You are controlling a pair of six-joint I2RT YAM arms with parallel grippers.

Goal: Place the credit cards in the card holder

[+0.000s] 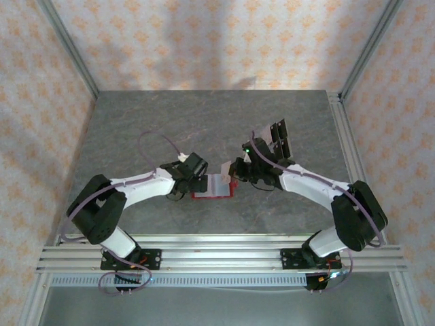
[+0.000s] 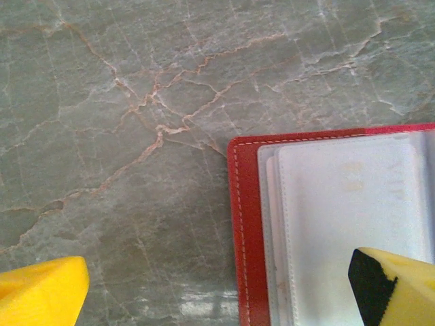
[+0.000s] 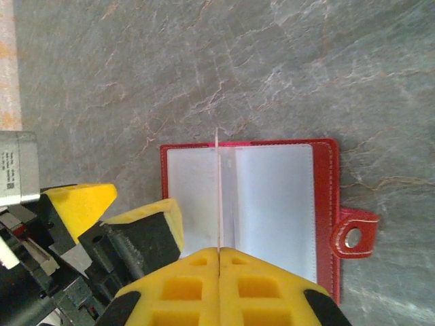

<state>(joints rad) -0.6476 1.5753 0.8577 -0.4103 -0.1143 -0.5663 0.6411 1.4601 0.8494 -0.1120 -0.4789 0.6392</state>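
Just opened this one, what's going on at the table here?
The right tool is shut on a thin pale credit card, holding it edge-on over the small red folding card holder, which lies open on the grey marbled table. The card does not look slotted in yet. The left tool is open and straddles one edge of the holder, with one yellow finger over its pale lining. More dark-and-pale cards lie beyond the right arm.
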